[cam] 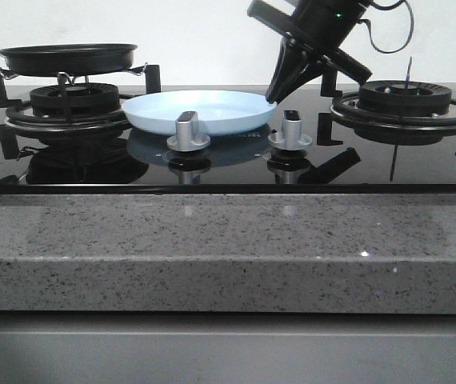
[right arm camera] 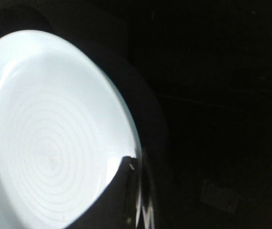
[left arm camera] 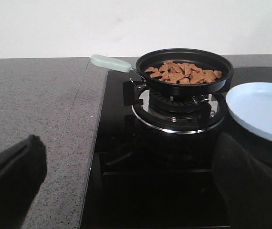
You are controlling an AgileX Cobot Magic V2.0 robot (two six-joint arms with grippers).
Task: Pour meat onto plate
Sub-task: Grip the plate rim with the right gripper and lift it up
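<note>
The meat point(left arm camera: 183, 72) is a heap of small tan pieces in a black frying pan point(left arm camera: 188, 88) with a pale green handle point(left arm camera: 109, 63), standing on the left burner. The pale-blue plate point(cam: 212, 108) lies bare on the glass hob between the burners. My right gripper point(cam: 273, 96) reaches down to the plate's right rim, its fingers closed together on it. In the right wrist view one dark finger point(right arm camera: 119, 191) lies over the inside of the plate point(right arm camera: 45, 133); the other is lost in darkness. My left gripper point(left arm camera: 131, 191) is open, well short of the pan.
The pan point(cam: 68, 56) sits raised on its burner grate. Two silver knobs point(cam: 188, 132) point(cam: 291, 128) stand just in front of the plate. An unused burner point(cam: 404, 100) is on the right. A speckled grey counter point(cam: 228, 248) runs along the front and left of the hob.
</note>
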